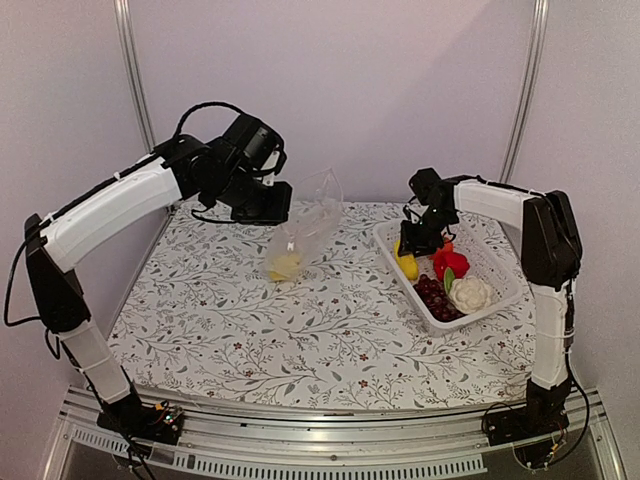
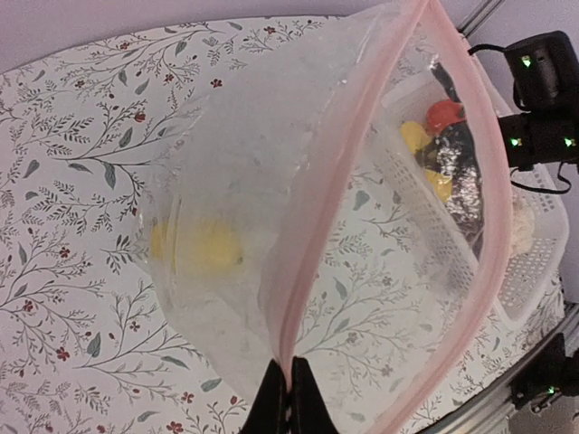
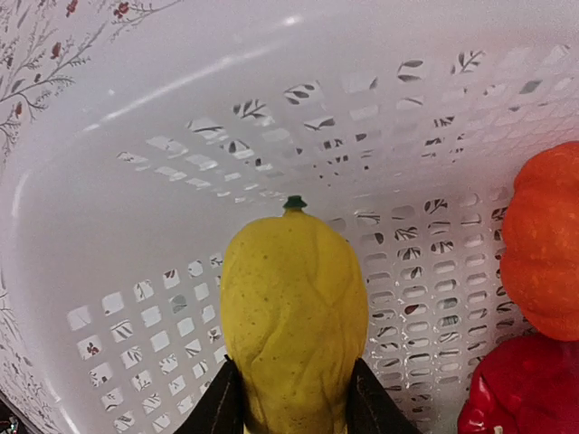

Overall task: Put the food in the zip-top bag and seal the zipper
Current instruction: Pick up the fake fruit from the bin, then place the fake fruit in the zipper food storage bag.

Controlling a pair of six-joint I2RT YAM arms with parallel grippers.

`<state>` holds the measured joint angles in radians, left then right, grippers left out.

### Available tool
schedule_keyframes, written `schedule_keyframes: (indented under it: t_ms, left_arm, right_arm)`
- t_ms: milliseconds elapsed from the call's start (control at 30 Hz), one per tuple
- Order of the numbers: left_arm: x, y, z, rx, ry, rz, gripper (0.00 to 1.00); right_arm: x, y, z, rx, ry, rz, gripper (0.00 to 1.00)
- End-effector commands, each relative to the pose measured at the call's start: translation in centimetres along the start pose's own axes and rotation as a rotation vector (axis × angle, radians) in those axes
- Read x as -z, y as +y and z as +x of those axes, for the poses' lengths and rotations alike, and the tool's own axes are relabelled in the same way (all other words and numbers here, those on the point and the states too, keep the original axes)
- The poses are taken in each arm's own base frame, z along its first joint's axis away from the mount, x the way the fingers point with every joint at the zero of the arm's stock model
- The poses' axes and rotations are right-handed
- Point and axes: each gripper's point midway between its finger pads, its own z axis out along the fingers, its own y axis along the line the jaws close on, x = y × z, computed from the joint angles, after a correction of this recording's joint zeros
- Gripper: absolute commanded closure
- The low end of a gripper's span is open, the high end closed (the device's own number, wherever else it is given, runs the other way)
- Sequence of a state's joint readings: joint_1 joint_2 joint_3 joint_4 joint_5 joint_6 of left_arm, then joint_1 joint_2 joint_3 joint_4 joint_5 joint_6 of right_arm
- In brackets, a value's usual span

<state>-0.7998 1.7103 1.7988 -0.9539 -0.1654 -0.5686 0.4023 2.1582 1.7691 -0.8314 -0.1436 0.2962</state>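
The right gripper (image 3: 291,402) is down inside the white perforated plastic basket (image 3: 181,181). Its two dark fingers (image 3: 217,407) press against either side of a knobbly yellow toy fruit (image 3: 294,316) with a small green stem, so I take that as a grasp. I cannot tell whether the yellow toy fruit has left the basket floor. Its long axis runs straight out along the fingers, stem end pointing away from the wrist towards the basket wall. Just to one side sit the ribbed orange pumpkin (image 3: 543,235) and the glossy red pepper (image 3: 516,389), close but apart from the fingers.

Across the flower-patterned table (image 1: 250,330), on this arm's left, the left gripper (image 1: 275,205) is clamped tight on one end of the pale pink zipper (image 2: 335,208) and holds up the clear crinkly zip-top bag (image 1: 305,225). The zipper's two strips spread apart from that pinch, so the mouth gapes, and it faces up and towards the basket. A second yellow piece (image 1: 284,265) lies at the bag's bottom, low by the table.

As I judge it, the carry goes leftward and up from the basket to that open mouth, and the fruit would best enter stem-first along its length.
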Motion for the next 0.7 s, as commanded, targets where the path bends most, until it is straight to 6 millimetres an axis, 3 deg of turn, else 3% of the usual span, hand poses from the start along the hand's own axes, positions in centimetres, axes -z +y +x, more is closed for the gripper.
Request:
schedule_keyframes:
  t_ms: [0,100,267,467,567,667]
  left_arm:
    - [-0.4,-0.9,-1.7,0.009,-0.029,0.037,1.0]
    - [-0.9,-1.4,-1.9,0.01,-0.025,0.05,1.0]
    - [-1.5,-2.5,-2.6,0.025,-0.021,0.098,1.0]
    - [-2.2,-3.7,-3.5,0.029,-0.014,0.147,1.0]
    - [-2.3,-4.2,-4.0,0.025,-0.015,0.168,1.0]
    - [-2.1,-5.0,-4.3,0.015,-0.015,0.203,1.0]
  right_arm:
    - [9.7,1.7,-3.5,0.021,-0.229,-0.04,0.76]
    - [13.6,3.7,-4.4,0.049,-0.328,-0.132,0.76]
    - [23.2,8.3,-5.4,0.105,-0.586,-0.363,0.84]
    - [32.8,14.8,-4.0,0.226,-0.858,-0.572,0.88]
    - [35.3,17.3,-3.1,0.291,-0.952,-0.641,0.88]
    - [36.3,19.7,-2.4,0.365,-1.005,-0.696,0.87]
